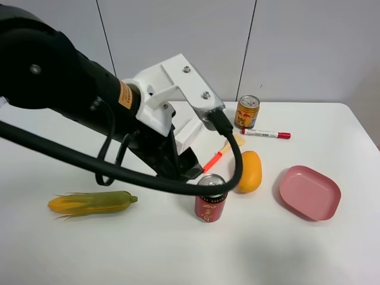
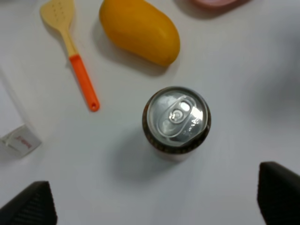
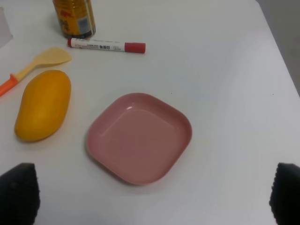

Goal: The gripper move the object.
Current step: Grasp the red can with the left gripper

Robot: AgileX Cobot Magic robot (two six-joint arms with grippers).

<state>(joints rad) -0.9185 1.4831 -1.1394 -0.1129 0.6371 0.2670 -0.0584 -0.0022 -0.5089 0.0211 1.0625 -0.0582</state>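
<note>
Left gripper (image 2: 154, 201) hangs, jaws wide, close above the upright red can (image 2: 176, 119) beside the smooth mango (image 2: 139, 30), the can's silver pull-tab lid plain from the wrist, its lettering only from high up.

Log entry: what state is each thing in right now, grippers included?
red can: upright, pull tab flat, looks unopened, not gripped.
gold can: upright.
marker: capped, lying flat.
pink dish: right way up, empty.
left gripper: open, above the red can.
right gripper: open, holding nothing.
</note>
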